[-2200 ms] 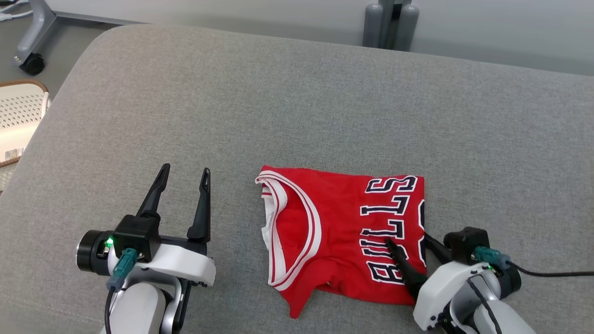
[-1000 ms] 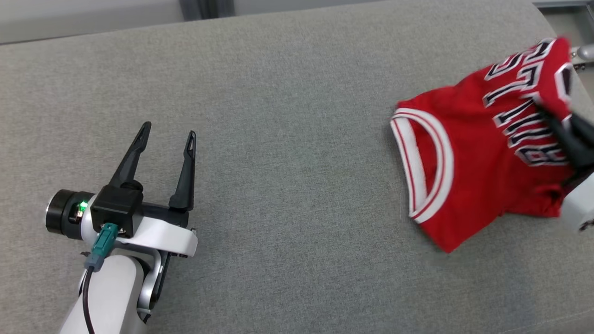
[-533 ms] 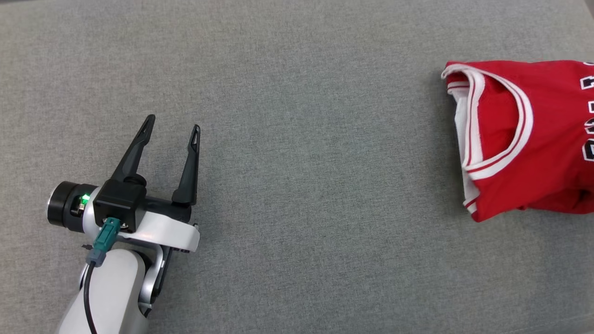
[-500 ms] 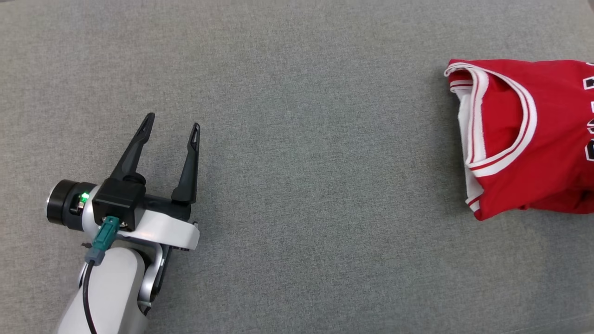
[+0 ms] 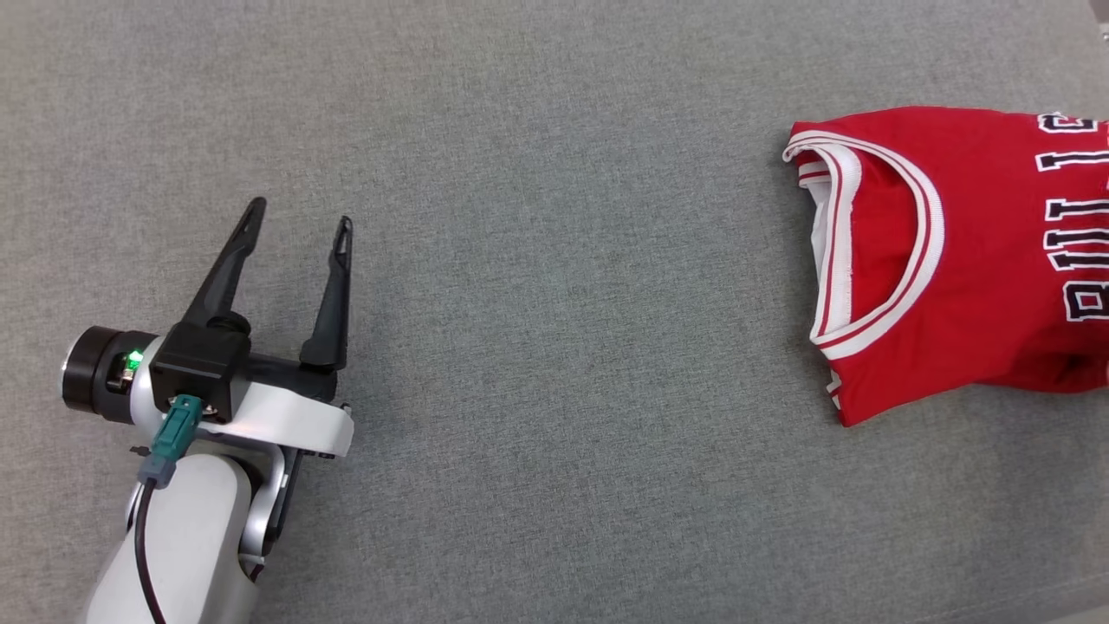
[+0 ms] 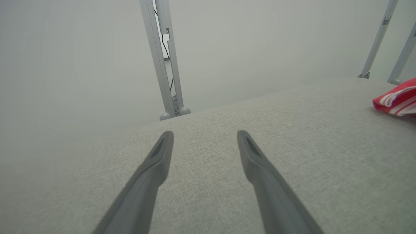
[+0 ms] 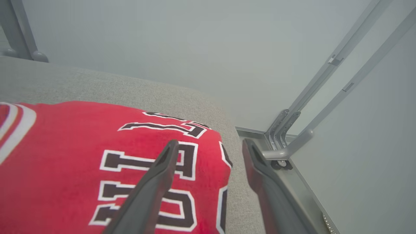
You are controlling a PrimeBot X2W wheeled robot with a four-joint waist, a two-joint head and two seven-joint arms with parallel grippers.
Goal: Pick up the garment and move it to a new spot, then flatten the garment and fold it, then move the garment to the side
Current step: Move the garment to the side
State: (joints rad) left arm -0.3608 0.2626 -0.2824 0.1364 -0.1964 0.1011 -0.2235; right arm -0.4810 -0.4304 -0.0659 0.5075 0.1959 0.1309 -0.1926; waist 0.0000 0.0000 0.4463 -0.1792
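Observation:
The garment is a red jersey with white trim and dark lettering, folded flat at the far right of the grey cushion. In the right wrist view the garment lies under my right gripper, whose fingers stand apart: one over the lettering, one past the garment's edge. Nothing is held between them. My left gripper is open over bare cushion at the lower left, far from the garment. The left wrist view shows my left gripper with a red corner of the garment at its right edge.
The cushion's right edge lies just beyond the garment, with the floor and a grey metal frame leg past it. Another metal post stands behind the cushion against a pale wall.
The right gripper carried the garment to the cushion's right side, laid it flat and opened off it. The head camera swung and shifted throughout. The left gripper stayed open.

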